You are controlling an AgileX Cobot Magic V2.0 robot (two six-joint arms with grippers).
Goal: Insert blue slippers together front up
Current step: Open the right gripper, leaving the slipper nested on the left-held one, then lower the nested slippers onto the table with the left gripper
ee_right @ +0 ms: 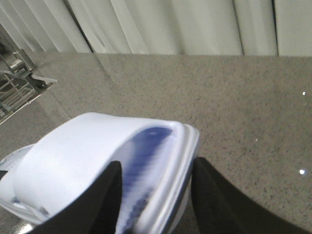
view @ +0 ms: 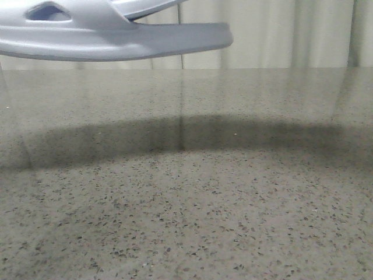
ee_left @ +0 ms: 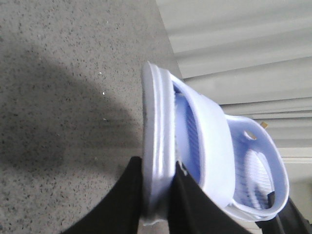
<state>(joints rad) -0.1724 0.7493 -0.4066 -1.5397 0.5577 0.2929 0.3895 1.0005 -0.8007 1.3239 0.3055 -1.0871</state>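
Two pale blue slippers hang in the air above the table. In the front view one slipper (view: pixel 116 41) lies level at the top left, with part of the other slipper (view: pixel 145 7) just behind it. My left gripper (ee_left: pixel 157 165) is shut on the thick sole edge of the first slipper (ee_left: pixel 158 126). The second slipper (ee_left: pixel 253 170) sits close against the first one's strap side, partly overlapping it. My right gripper (ee_right: pixel 156 163) is shut on that second slipper (ee_right: pixel 87 161), one finger on the ribbed footbed, the other outside the sole. Neither gripper shows in the front view.
A speckled grey stone table (view: pixel 192 210) spreads below, with a broad dark shadow (view: pixel 175 137) across its middle. Pale curtains (view: pixel 280 35) hang behind the far edge. A metal wire rack (ee_right: pixel 14 92) stands off one side of the table.
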